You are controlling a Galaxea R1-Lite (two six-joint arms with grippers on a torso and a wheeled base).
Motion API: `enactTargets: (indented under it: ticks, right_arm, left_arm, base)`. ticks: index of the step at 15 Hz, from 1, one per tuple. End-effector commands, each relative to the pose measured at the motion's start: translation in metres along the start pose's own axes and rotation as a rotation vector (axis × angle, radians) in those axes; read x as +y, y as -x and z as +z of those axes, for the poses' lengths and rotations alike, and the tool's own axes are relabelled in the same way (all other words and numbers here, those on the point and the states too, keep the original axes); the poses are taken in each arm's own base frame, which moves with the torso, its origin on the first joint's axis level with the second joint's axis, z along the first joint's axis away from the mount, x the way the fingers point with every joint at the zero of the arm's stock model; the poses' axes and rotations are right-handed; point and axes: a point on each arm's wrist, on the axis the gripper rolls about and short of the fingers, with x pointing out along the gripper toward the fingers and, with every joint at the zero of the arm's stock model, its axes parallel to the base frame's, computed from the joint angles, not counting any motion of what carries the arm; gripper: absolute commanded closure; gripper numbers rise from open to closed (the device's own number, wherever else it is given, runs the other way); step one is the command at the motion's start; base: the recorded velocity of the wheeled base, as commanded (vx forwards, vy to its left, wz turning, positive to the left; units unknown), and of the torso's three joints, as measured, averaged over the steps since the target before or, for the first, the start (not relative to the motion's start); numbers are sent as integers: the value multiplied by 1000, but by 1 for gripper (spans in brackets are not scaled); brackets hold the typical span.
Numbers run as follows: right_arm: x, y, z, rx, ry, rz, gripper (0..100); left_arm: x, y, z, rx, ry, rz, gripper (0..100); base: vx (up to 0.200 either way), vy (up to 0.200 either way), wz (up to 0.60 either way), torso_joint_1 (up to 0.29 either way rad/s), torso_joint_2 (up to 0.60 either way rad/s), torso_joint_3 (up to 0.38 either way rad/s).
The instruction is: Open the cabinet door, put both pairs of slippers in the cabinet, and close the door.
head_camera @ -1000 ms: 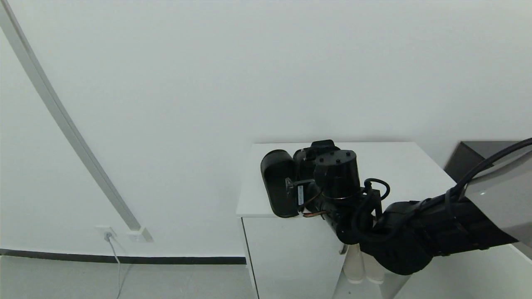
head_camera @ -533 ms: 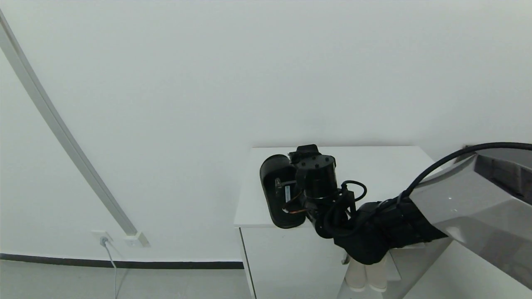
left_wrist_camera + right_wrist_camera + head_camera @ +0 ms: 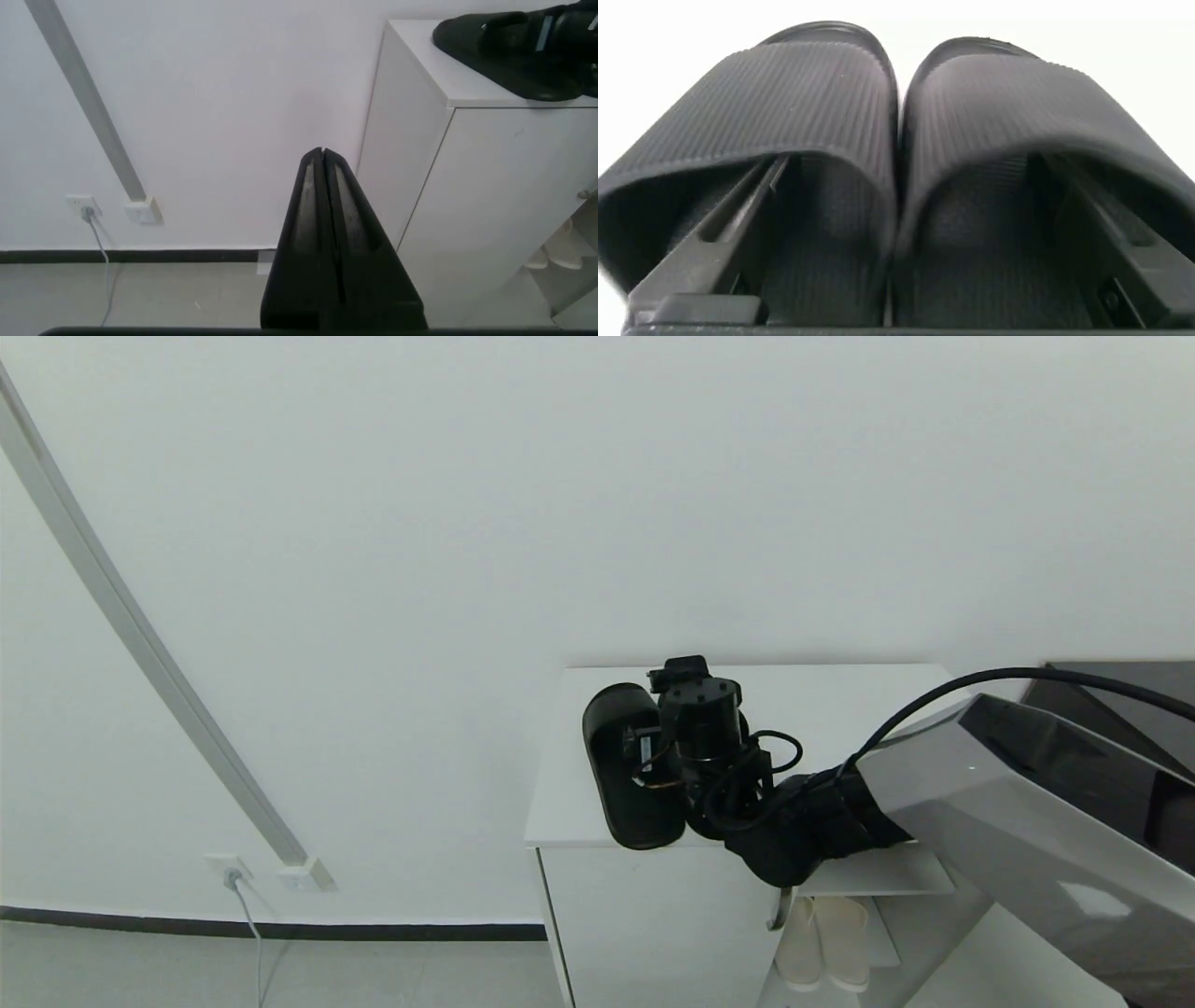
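My right gripper (image 3: 913, 166) is open at a pair of black slippers (image 3: 896, 168), one finger (image 3: 719, 243) pushed under each strap. In the head view the black slippers (image 3: 633, 775) stand on edge over the front left part of the white cabinet's top (image 3: 840, 709). Lower right, the cabinet is open and a pair of white slippers (image 3: 822, 943) sits on a shelf inside. My left gripper (image 3: 322, 154) is shut and holds nothing; it is low beside the cabinet (image 3: 486, 205), pointing toward the wall, with the black slippers (image 3: 523, 42) above it.
A grey cable duct (image 3: 140, 625) runs slantwise down the white wall to a socket (image 3: 233, 868) with a plugged cable. A dark object (image 3: 1120, 677) stands behind the cabinet at the right. The cabinet's left door (image 3: 653, 924) is shut, with a handle (image 3: 775, 910) at its edge.
The head view has shifted slightly. My right wrist has moved left over the cabinet top toward the black slippers, and the forearm has risen, uncovering the white slippers inside.
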Motion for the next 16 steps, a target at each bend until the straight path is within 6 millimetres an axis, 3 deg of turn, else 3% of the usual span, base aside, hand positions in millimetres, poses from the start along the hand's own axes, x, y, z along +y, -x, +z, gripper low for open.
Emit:
enactTargets:
  ticks: [1,2,3,8,11,14,16]
  right_arm:
    - [2,-6,-5,1,0,-1,0]
    - [1,-6,-3,-4,-2,-2,0]
    - [2,-6,-4,-3,-1,-1,100]
    - [2,-6,-5,-1,6,-3,100]
    - [-1,0,8,-28,-10,0,100]
    - [-11,26,33,-47,-22,30,100]
    - [-24,65,49,-34,-14,92,100]
  left_arm:
    - [0,0,0,2,0,1,100]
    - [0,0,0,2,0,1,100]
    - [0,0,0,2,0,1,100]
    - [0,0,0,2,0,1,100]
    - [0,0,0,2,2,3,100]
    - [0,0,0,2,2,1,100]
    - [0,0,0,2,0,3,100]
  base:
    - [0,0,0,0,0,0]
    - [0,0,0,0,0,0]
    - [0,0,0,0,0,0]
    - [0,0,0,0,0,0]
    - [0,0,0,0,0,0]
    - [0,0,0,0,0,0]
    - [0,0,0,0,0,0]
